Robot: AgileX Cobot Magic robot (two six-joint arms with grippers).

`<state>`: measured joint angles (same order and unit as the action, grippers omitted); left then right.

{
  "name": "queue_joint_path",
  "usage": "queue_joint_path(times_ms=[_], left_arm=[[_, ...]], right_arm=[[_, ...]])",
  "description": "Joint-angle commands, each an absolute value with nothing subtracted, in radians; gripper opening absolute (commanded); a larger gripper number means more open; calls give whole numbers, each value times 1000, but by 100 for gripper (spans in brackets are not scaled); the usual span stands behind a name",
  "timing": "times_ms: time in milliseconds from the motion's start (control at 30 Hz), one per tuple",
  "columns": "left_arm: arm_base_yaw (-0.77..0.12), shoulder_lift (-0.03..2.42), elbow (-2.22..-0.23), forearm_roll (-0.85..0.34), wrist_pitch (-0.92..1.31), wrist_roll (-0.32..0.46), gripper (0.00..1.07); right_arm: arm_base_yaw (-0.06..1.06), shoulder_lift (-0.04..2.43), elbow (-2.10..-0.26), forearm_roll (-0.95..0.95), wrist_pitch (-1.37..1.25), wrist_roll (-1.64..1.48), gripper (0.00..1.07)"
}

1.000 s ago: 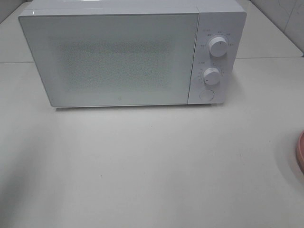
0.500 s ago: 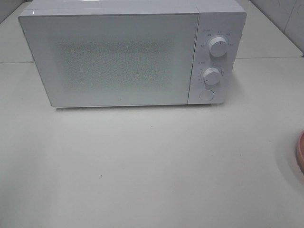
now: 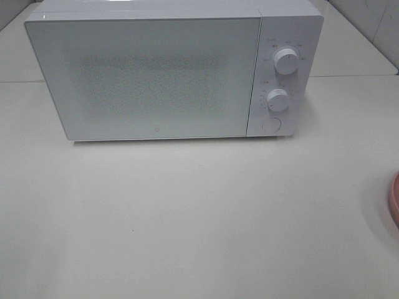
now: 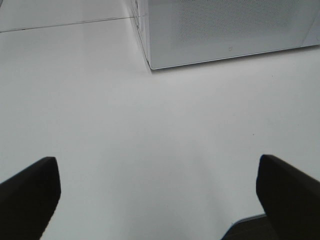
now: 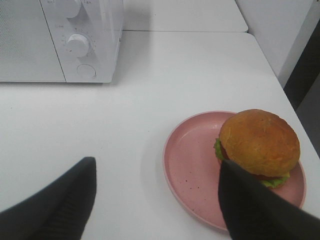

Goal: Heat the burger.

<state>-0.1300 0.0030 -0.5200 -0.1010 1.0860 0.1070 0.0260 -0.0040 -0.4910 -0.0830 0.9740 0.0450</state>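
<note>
Since the microwave (image 3: 168, 71) door is shut and the burger (image 5: 259, 146) sits on its pink plate (image 5: 192, 167) on the counter (image 3: 199, 218), nothing looks done yet. One burger, one plate, one microwave, two knobs; both jaws stand open and empty, the right near the burger.

Microwave (image 3: 162, 71) at bench (image 3: 187, 218) rear; burger (image 5: 259, 142) on plate (image 5: 192, 165), front-right of it.

Golden-bunned burger (image 5: 259, 142) on pink plate (image 5: 192, 170)
</note>
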Motion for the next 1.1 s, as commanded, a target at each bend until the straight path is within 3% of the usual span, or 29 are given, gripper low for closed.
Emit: queue_joint_path(times_ms=[33,367,533,1100], left_arm=[[-129,1,-517,-97,1072,102,100],[-125,-4,-517,-102,1071,102,100],[-34,-27,-517,-98,1071,103,100],[-32,-25,-517,-98,1071,104,100]], right_arm=[[22,-35,-490,-83,961,49,63],[22,-35,-490,-83,961,49,63],[22,-35,-490,-83,961,49,63],[22,-34,-490,-83,961,49,63]])
